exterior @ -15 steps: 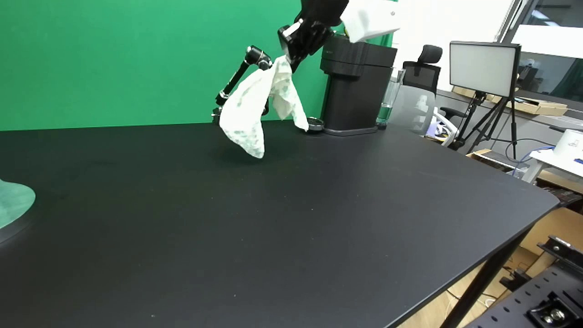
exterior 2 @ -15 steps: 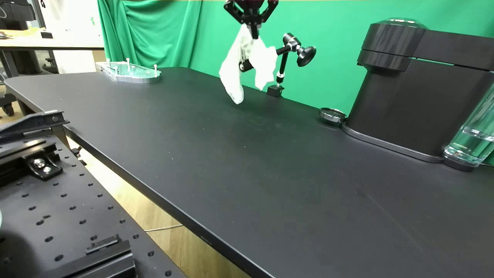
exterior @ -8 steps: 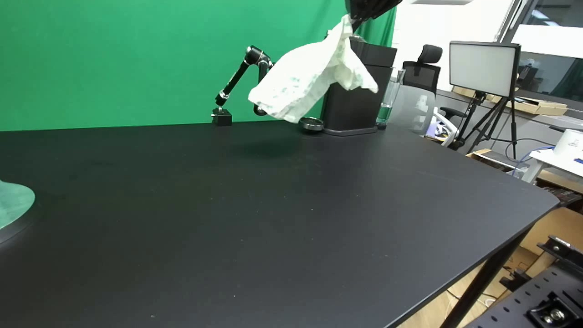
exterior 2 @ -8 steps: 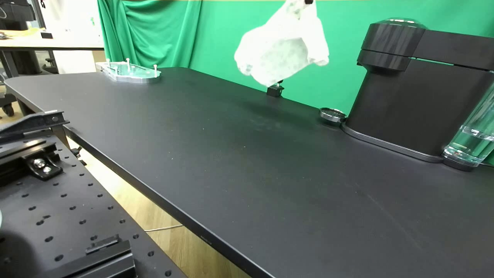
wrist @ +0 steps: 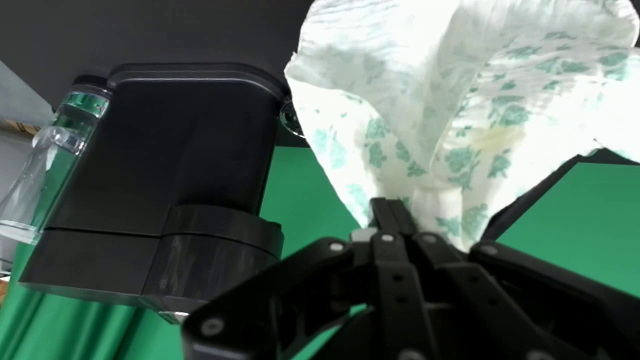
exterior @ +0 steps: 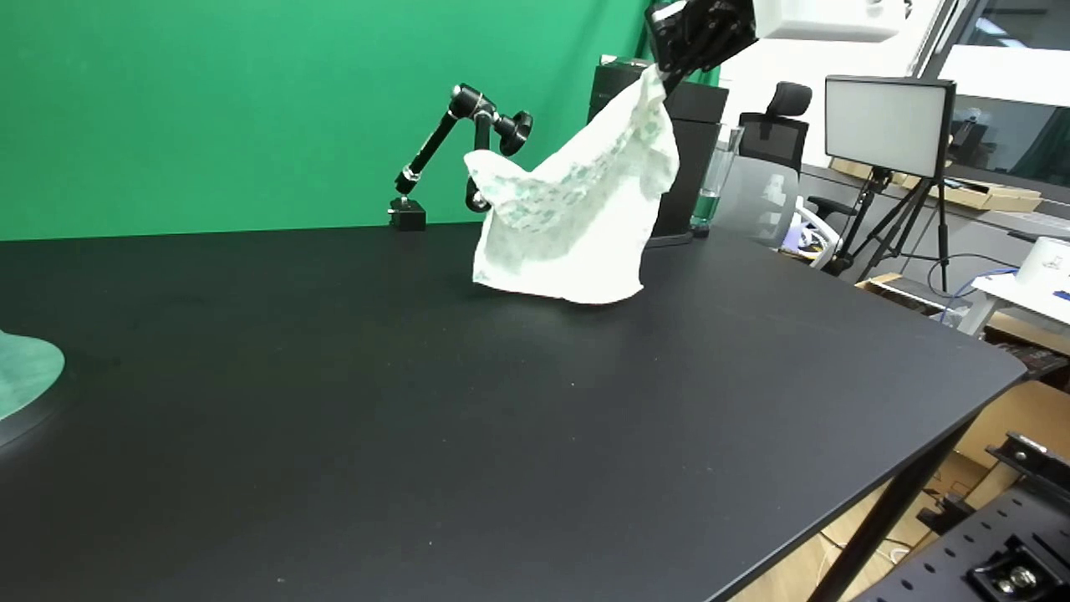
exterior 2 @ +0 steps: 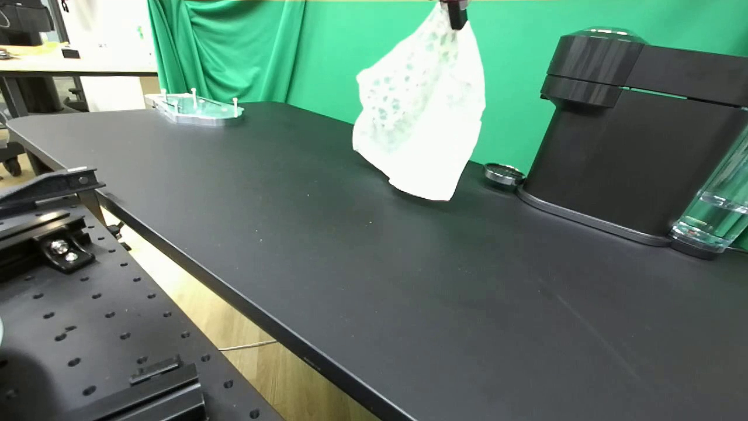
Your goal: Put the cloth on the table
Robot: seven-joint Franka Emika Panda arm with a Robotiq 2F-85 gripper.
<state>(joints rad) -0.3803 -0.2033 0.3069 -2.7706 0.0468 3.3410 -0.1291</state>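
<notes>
A white cloth (exterior: 577, 217) with green leaf prints hangs spread out from my gripper (exterior: 671, 79) over the black table (exterior: 418, 418). The cloth also shows in an exterior view (exterior 2: 421, 111) and in the wrist view (wrist: 480, 150). My gripper (wrist: 392, 212) is shut on the upper end of the cloth, its fingertips together in the wrist view. In an exterior view only a fingertip (exterior 2: 457, 17) shows at the top edge. The cloth's lower edge is close to the table (exterior 2: 350, 263); I cannot tell if it touches.
A black coffee machine (exterior 2: 596, 152) with a clear water tank (exterior 2: 713, 204) stands at the back, beside a small round dish (exterior 2: 504, 174). A black jointed stand (exterior: 439, 146) is near the green backdrop. A clear plate with pegs (exterior 2: 196, 114) lies at the far end.
My gripper has moved toward the coffee machine, rising and then lowering somewhat. The cloth has swung from a narrow hanging bundle to a wide spread, its lower edge now close to the table.
</notes>
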